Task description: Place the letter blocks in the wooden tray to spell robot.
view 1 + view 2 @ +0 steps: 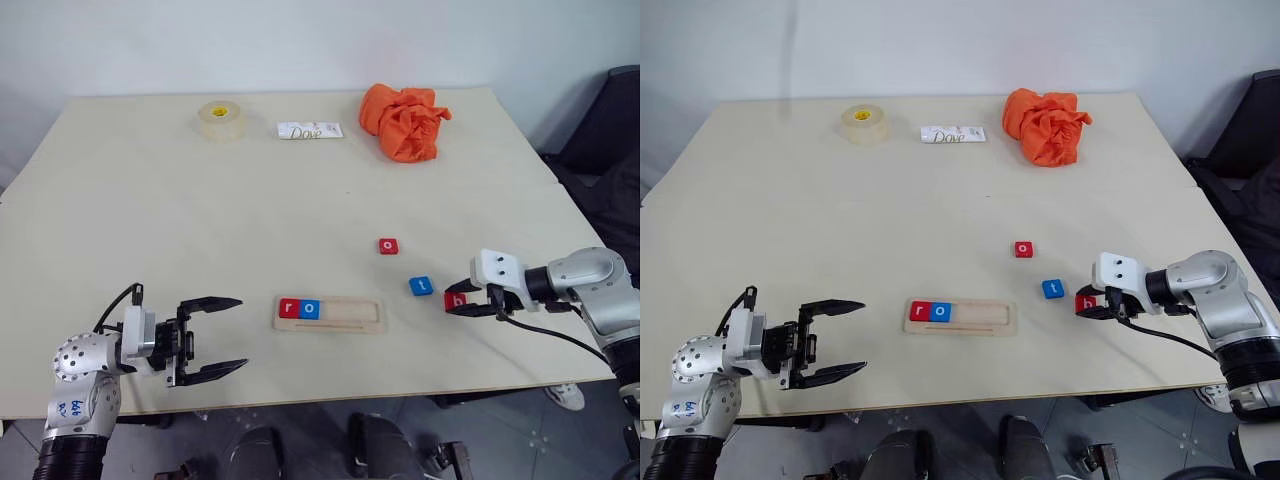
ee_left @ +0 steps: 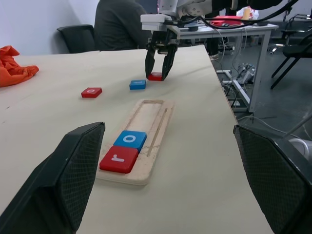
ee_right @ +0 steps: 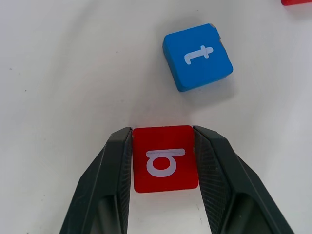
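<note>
The left gripper (image 1: 228,335) is hovering at the table's (image 1: 150,220) near edge with its jaws standing wide apart and nothing between them. Just beyond it, the wooden tray (image 1: 352,314) is lying flat, holding two letter blocks side by side at its left end: a red r (image 1: 289,308) and a blue o (image 1: 310,309); the remaining groove is lying bare. To the right, the right gripper (image 3: 164,158) is pressing its two fingers against both sides of the red b (image 3: 165,158), which is resting on the table; the gripper is partly hiding this tile in the head views. A blue t (image 1: 420,286) is sitting just beside it, and a red o (image 1: 388,245) farther back. Five tiles are showing in all: three red, two blue. At the far edge, a tape roll (image 1: 221,120), a white packet (image 1: 309,130) and a crumpled orange cloth (image 1: 404,121) are lying.
</note>
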Tool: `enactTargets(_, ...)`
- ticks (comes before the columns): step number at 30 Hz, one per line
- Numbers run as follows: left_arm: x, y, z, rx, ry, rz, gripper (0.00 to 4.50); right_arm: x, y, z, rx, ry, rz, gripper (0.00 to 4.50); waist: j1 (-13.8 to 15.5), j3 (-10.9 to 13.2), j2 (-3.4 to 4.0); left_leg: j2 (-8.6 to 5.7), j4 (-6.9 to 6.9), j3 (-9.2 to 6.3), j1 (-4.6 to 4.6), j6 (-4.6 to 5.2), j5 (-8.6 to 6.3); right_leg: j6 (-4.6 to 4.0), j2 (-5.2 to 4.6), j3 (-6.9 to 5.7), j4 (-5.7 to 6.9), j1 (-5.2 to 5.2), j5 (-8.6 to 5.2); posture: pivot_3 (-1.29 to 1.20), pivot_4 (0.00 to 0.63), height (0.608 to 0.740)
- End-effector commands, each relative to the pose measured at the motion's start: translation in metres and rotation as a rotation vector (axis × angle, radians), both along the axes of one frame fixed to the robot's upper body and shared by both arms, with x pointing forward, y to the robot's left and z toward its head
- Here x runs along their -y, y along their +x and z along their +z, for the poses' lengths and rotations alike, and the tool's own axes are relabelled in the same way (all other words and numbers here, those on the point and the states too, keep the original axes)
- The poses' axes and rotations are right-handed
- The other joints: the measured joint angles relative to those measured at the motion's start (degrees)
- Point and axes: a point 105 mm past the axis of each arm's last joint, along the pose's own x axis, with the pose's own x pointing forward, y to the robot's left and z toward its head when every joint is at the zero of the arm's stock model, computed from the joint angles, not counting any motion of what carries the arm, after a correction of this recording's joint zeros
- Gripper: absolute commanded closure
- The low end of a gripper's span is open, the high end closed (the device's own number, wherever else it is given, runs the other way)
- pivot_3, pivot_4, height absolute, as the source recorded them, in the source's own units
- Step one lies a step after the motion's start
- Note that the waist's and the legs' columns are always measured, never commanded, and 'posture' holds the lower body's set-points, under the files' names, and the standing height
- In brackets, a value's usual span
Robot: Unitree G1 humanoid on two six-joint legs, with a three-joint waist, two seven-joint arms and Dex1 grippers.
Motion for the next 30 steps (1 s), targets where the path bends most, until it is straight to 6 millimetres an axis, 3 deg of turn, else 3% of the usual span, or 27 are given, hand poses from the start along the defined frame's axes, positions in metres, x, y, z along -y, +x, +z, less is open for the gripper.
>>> enactTargets(1, 0.0, 0.002, 0.004, 0.015, -0.017, -0.009, 0.0, -0.012, 0.003, 0.026, 0.059, 0.024, -0.004, 3.03, -0.1, 0.01, 0.01, 0.0, 0.0, 0.0, 0.0, 0.0, 0.0, 0.0, 0.0, 0.01, 0.02, -0.02, 0.0, 0.0, 0.15, 0.74)
enactTargets(4, 0.0, 0.006, 0.003, 0.017, -0.015, -0.015, 0.0, -0.026, 0.001, 0.047, 0.07, 0.075, -0.016, 3.03, -0.13, 0.05, 0.08, 0.02, -0.04, 0.02, -0.02, -0.02, 0.0, -0.04, 0.02, 0.03, 0.08, -0.11, -0.02, 0.0, 0.15, 0.74)
enactTargets(8, 0.001, 0.011, 0.003, 0.025, -0.018, -0.02, 0.0, -0.038, -0.008, 0.058, 0.051, 0.076, -0.018, 3.03, 0.06, 0.05, 0.08, 0.03, -0.05, 0.02, -0.05, -0.04, -0.02, -0.07, 0.03, 0.02, 0.07, -0.14, -0.04, 0.0, 0.15, 0.74)
enactTargets(12, 0.003, 0.014, 0.003, 0.031, -0.018, -0.033, 0.0, -0.075, -0.02, 0.073, 0.012, 0.162, 0.015, 3.03, 0.06, 0.05, 0.08, 0.02, -0.04, 0.01, -0.13, -0.01, -0.07, -0.07, 0.01, 0.02, 0.03, -0.19, -0.04, 0.0, 0.15, 0.74)
enactTargets(17, 0.004, 0.018, 0.003, 0.036, -0.018, -0.042, 0.0, -0.107, -0.029, 0.061, 0.001, 0.138, 0.048, 3.03, -0.05, 0.04, 0.07, 0.03, -0.03, 0.02, -0.2, 0.01, -0.1, -0.09, 0.02, 0.02, 0.02, -0.27, -0.05, 0.0, 0.15, 0.74)
enactTargets(23, 0.005, 0.015, 0.002, 0.039, -0.018, -0.045, 0.0, -0.122, -0.03, 0.047, -0.012, 0.105, 0.048, 3.03, 0.06, 0.04, 0.08, 0.03, 0.33, 0.0, -0.92, 0.03, -0.1, -0.08, 0.01, 0.02, 0.29, -0.92, -0.04, 0.0, 0.15, 0.74)
enactTargets(30, 0.004, 0.011, 0.0, 0.034, -0.018, -0.037, 0.0, -0.153, -0.027, 0.042, -0.017, 0.128, 0.079, 3.03, -0.08, 0.04, 0.08, 0.06, 0.46, 0.0, -0.91, 0.1, -0.15, -0.07, 0.03, 0.04, 0.4, -0.92, -0.04, 0.0, 0.15, 0.74)
